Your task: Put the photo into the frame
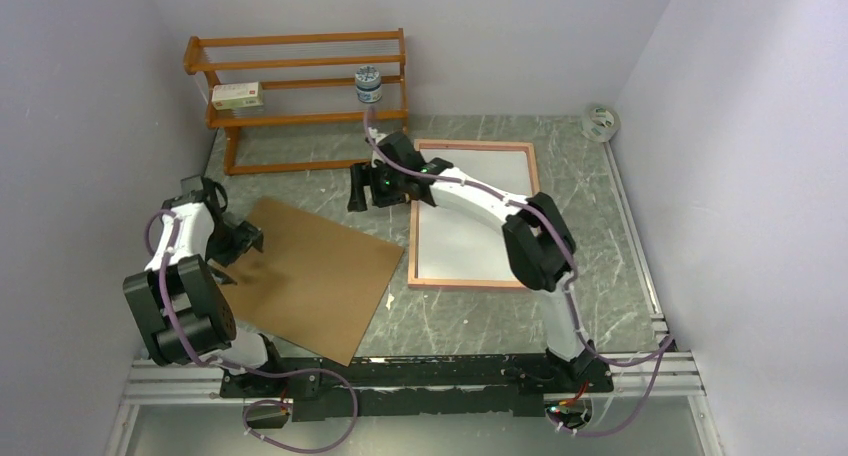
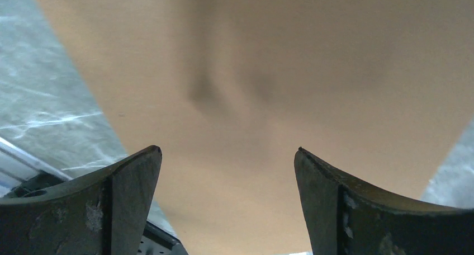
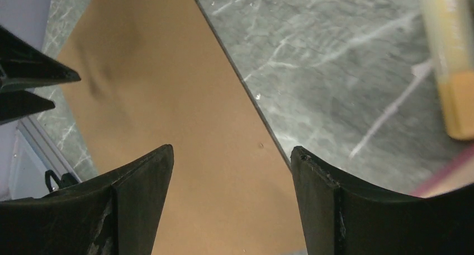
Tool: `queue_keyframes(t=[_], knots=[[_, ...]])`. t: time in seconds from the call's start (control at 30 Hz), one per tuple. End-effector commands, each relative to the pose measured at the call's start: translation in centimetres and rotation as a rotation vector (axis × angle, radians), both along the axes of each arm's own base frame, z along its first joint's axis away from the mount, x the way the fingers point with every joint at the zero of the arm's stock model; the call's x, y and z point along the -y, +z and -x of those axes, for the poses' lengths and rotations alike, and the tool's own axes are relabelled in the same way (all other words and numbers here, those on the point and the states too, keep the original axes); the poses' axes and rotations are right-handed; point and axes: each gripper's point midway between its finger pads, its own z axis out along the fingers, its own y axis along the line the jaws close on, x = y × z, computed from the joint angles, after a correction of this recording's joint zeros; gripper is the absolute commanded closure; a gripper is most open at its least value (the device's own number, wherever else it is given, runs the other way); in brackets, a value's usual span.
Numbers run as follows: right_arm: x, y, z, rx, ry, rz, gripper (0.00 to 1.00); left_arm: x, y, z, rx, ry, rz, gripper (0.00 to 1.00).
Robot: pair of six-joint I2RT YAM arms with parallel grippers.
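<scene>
— Where were the grippers?
— The left gripper [image 2: 229,151] gaped empty just above the board [image 1: 320,276]. The right gripper [image 3: 232,150], also spread and empty, hung between the board and the frame [image 1: 475,144].
— And the photo [image 1: 470,216]?
— White side up inside the frame, flat on the grey marbled table [image 1: 480,321]. A rack [image 1: 300,39] stood behind, with pale walls around.

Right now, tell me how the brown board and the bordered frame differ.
The brown board is plain brown; the frame shows a narrow pinkish-tan border around a white panel. The brown board lies skewed to the table edges, the frame lies square to them. The brown board is on the left, below the left gripper; the frame is on the right, partly under the right arm. Both are large flat rectangles lying on the table.
</scene>
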Motion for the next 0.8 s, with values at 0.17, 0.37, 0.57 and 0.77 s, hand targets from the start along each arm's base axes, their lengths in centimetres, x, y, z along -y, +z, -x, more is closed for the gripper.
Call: queue_keyframes(t=[0.17, 0.37, 0.57, 0.77], knots=[[-2.9, -3.0, -0.9, -0.009, 0.080, 0.069, 0.19, -4.9, -1.2, 2.7, 0.037, 0.256, -0.089, 0.06], [-3.8, -5.9, -1.0, -0.038, 0.109, 0.093, 0.18, -6.0, -2.1, 5.9, -0.047, 0.363, -0.154, 0.05], [-3.9, -7.6, -0.8, -0.063, 0.117, 0.109, 0.18, -4.6, -4.1, 6.3, -0.047, 0.363, -0.052, 0.05], [-3.8, -9.0, -0.8, -0.076, 0.122, 0.126, 0.18, -1.9, -5.3, 6.4, 0.016, 0.396, 0.089, 0.05]])
